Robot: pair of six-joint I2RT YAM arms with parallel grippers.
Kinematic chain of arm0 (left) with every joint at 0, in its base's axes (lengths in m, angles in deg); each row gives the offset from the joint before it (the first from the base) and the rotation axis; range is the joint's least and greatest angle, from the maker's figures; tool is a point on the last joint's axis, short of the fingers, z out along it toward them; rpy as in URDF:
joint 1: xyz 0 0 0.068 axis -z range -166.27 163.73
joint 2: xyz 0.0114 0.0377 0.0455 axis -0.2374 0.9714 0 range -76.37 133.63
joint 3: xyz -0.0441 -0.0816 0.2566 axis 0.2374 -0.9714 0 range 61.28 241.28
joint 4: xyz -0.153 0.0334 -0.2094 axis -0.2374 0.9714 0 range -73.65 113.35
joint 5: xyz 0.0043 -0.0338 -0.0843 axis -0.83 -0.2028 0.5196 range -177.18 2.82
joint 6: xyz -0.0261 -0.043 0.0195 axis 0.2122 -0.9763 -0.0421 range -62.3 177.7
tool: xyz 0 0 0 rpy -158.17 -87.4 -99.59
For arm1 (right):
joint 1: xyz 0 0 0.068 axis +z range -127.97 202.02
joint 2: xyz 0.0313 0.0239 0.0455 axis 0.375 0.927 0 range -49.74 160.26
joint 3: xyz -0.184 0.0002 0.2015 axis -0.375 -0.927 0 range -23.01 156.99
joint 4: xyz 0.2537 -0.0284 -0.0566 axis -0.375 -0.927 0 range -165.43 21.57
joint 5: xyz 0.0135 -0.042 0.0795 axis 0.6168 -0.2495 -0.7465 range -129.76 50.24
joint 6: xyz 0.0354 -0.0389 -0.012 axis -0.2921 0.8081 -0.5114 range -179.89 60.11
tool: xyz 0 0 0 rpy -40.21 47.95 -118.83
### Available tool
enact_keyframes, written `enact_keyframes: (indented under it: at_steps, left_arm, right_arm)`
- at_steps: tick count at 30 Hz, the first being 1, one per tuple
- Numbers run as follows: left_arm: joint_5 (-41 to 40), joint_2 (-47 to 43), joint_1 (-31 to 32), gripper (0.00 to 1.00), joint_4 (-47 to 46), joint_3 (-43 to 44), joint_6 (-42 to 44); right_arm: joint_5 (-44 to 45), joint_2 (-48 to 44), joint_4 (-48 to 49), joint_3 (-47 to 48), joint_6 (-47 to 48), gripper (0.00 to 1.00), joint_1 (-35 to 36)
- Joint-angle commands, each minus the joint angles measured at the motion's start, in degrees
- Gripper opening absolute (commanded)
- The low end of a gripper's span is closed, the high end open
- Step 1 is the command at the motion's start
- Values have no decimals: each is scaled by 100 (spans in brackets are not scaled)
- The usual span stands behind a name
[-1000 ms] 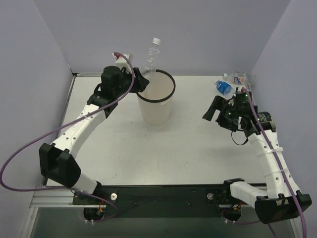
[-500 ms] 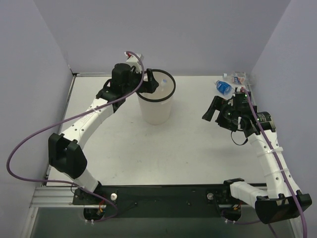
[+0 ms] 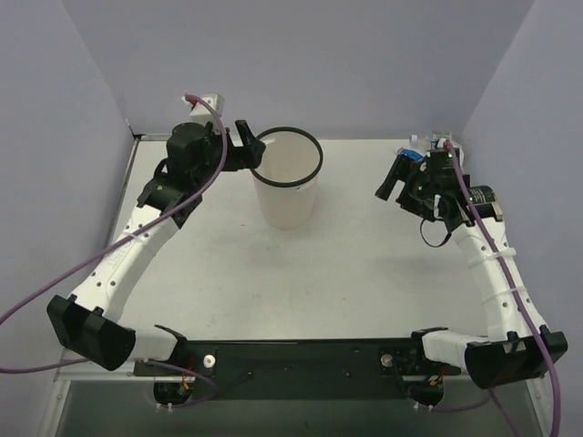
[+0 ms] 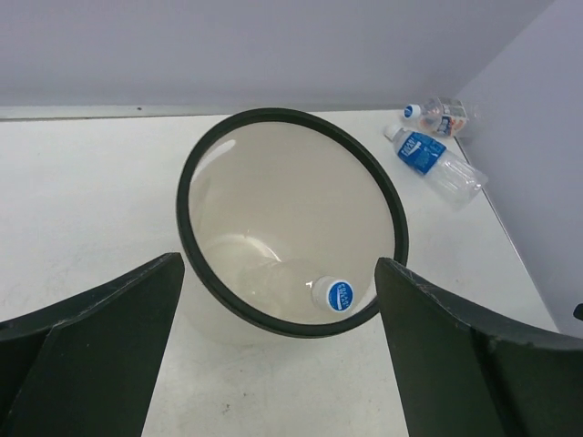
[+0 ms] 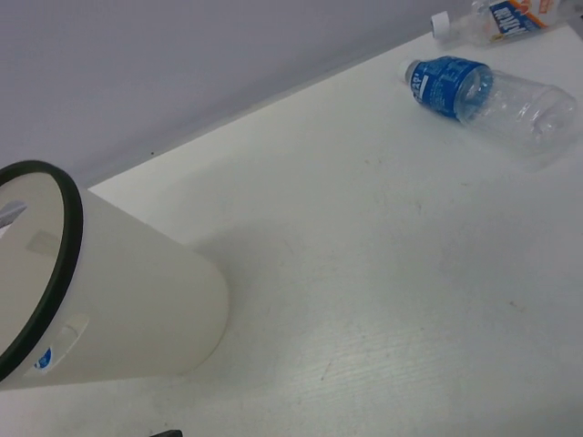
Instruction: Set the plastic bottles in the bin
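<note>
Base rail (image 3: 301,355): black bar across the bottom of the overhead view; both arms rise from it

Table (image 3: 364,282): white top; it fills the middle of the overhead view

Left gripper (image 4: 278,262): upper left of centre in the overhead view, just beside the bin's left rim; its fingers (image 4: 100,337) are spread wide at the lower corners of its wrist view, with nothing between them but the bin's mouth beyond

Bin (image 3: 288,202): upright on the table, upper centre of the overhead view; white wall, black rim, narrowing downward

Plain bottle (image 4: 333,294): standing aslant in the bin, lower right inside the rim in the left wrist view; its white cap bears a blue mark

Right gripper (image 3: 392,180): upper right of the overhead view, near the two loose bottles; its fingers are spread wide

Blue-labelled bottle (image 5: 483,91): on its side on the table, upper right of the right wrist view; well apart from the bin

Orange-and-white bottle (image 5: 501,16): on its side at the top right edge, just beyond the blue-labelled bottle

Walls (image 3: 301,64): pale lilac
</note>
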Motion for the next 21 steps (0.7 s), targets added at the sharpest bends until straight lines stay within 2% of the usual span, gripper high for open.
enact_keyframes:
  at_steps: [1,7,10,14,17,21]
  left_arm:
    - [-459,29,-277,97,365,-70,-443]
    - [76,572,-673,96,189,166,-821]
    - [393,1021,-717,95,242,569,-804]
    - [919,1531,-726,95,277,1115,-681]
    - [843,1769,-726,95,373,1345,-549]
    - [877,1674,-787,95,313,1214,-681]
  right_arm:
    - [1036,475,192,642,-457,90,-11]
    - [1854,1678,279,1440,-1170,89,-274]
    - [2354,2345,297,2038,-732,88,-310]
    - [2216,3156,612,2392,85,89,-590]
    - [2146,3823,859,2689,639,89,-863]
    - [2400,4632,851,3489,1386,90,-1004]
